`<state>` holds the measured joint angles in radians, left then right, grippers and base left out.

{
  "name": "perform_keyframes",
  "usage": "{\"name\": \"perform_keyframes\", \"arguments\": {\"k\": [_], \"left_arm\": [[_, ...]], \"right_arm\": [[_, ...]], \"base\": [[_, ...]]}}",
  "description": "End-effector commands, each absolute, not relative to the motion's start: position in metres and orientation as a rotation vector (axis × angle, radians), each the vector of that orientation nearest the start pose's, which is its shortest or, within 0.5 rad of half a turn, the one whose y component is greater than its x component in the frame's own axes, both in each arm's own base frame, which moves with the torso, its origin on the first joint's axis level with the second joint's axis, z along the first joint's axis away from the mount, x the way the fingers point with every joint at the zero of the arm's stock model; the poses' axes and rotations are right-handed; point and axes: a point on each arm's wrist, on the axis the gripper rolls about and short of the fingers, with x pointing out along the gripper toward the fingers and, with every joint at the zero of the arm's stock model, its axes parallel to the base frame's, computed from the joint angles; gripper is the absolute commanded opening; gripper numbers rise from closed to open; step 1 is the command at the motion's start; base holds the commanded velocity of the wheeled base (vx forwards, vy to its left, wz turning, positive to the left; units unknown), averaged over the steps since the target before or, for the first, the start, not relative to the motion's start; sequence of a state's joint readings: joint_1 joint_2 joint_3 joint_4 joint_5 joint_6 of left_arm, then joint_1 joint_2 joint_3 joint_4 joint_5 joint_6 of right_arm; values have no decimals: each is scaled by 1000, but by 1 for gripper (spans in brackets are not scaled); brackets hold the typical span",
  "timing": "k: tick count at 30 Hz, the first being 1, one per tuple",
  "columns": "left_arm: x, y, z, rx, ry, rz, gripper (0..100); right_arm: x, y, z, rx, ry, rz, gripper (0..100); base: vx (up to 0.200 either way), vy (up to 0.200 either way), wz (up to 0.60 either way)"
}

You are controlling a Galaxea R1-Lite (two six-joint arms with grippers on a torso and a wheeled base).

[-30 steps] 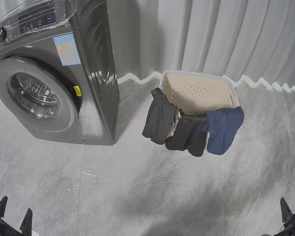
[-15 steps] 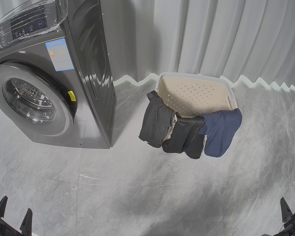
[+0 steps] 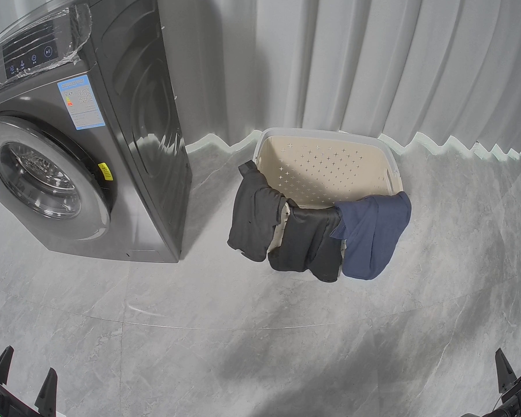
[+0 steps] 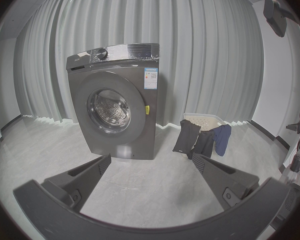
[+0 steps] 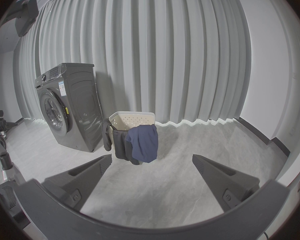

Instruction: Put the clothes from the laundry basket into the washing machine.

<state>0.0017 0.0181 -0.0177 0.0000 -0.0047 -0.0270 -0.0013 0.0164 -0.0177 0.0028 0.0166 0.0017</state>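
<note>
Three garments hung over the front rim of the cream perforated plastic laundry basket (image 3: 324, 135): first black cloth garment (image 3: 253, 218) at the end nearest the machine, second black cloth garment (image 3: 307, 241) mid-rim, navy blue cloth garment (image 3: 371, 233) at the other end. Basket interior appeared bare. The dark grey front-loading washing machine (image 3: 127, 123) stood near the basket on the grey marbled floor (image 3: 243, 331), its round glass door (image 3: 40, 180) closed. Left tool (image 3: 26, 372) and right tool (image 3: 515, 351) were both released, nothing gripped, well apart from basket and machine. Est. progress: nil. Remaining: approach, open door, transfer all 3 garments.
</note>
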Motion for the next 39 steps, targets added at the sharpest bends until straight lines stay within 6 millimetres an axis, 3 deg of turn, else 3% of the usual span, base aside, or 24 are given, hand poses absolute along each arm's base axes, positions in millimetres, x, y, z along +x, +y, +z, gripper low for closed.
{"name": "perform_keyframes", "arguments": {"k": [1,5,14,39], "left_arm": [[-23,0,76,-28,0,-3,100],[-23,0,76,-28,2,-3,100],[-23,0,76,-26,0,-3,100],[-23,0,76,-26,2,-3,100]], "right_arm": [[-22,0,76,2,15,15,100],[-22,0,76,2,17,17,100],[-22,0,76,2,17,17,100],[-22,0,76,2,15,17,100]], "base": [[0,-200,0],[0,-200,0],[0,0,0],[192,0,0]]}}
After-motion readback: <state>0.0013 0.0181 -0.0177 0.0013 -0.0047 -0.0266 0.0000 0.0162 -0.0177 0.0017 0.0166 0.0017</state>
